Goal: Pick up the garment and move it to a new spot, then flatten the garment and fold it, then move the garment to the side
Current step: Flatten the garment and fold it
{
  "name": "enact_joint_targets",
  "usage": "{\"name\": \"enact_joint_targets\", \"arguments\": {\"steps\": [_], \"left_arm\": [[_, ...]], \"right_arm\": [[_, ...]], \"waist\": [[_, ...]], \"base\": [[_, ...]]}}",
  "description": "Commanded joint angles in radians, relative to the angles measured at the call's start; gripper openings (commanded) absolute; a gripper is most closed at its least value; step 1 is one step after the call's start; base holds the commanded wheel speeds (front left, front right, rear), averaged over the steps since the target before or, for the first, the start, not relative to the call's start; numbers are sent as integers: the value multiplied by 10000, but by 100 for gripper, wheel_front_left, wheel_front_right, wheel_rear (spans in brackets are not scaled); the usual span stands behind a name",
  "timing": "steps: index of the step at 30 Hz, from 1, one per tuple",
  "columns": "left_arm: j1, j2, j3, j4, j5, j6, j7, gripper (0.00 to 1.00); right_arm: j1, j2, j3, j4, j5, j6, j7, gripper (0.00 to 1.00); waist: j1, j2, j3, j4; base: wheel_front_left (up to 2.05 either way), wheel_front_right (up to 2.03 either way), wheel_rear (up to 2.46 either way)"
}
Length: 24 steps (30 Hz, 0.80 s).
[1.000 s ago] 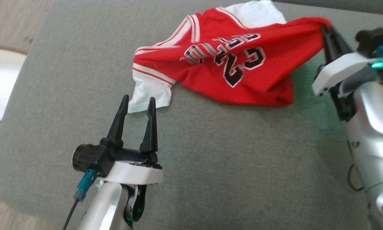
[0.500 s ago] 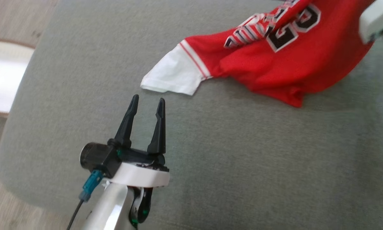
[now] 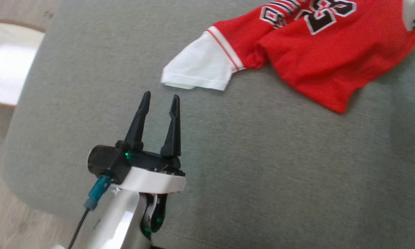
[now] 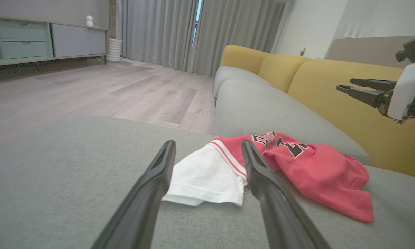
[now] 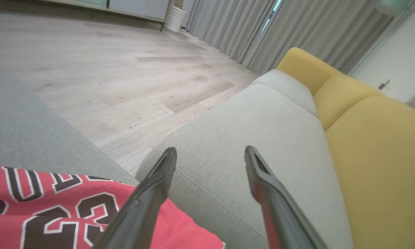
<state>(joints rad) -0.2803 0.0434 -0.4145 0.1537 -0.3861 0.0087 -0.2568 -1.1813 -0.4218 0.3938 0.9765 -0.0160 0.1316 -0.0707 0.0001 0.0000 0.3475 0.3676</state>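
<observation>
Red and white, the garment [image 3: 307, 58] lies crumpled on the grey cushion [image 3: 263, 166], held by neither the left gripper [image 3: 161, 95] nor the right gripper [image 5: 211, 151], both with fingers spread, so a pinch into the bunched cloth may catch two layers

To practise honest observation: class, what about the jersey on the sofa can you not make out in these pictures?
- Head view: the jersey is cut off by the upper edge, so its lettering is incomplete.
- Left wrist view: the left claw hides parts of the white sleeve.
- Right wrist view: the jersey runs off the bottom and left edges; the right claw covers part of the number.
</observation>
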Motion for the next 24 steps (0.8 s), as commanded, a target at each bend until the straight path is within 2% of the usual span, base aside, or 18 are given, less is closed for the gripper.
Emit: {"name": "enact_joint_targets", "arguments": {"steps": [1,6,12,18,24], "left_arm": [[-309,68,492,-344,128,-2,-49,100],[-288,68,1032,-445,467,-92,-49,100],[-156,68,1554,-501,839,-277,-49,100],[199,68,1882,-574,1049,-379,-49,100],[634,68,2039,-672,1201,-451,-49,100]], "right_arm": [[0,211,-105,-216,243,-9,-353,100],[486,664,-116,-508,837,-9,-1236,100],[1803,1084,-597,-1630,1532,-9,-1735,100],[4135,1807,-1611,-3426,1589,-9,-1886,100],[7074,3005,-2559,-5773,765,-9,-1907,100]], "waist": [[-1,0,-152,-422],[-1,0,-460,-1353],[-1,0,-991,-2326],[-1,0,-1514,-3063],[-1,0,-1917,-3545]], "base": [[0,0,0],[0,0,0],[0,0,0],[0,0,0],[0,0,0]]}}
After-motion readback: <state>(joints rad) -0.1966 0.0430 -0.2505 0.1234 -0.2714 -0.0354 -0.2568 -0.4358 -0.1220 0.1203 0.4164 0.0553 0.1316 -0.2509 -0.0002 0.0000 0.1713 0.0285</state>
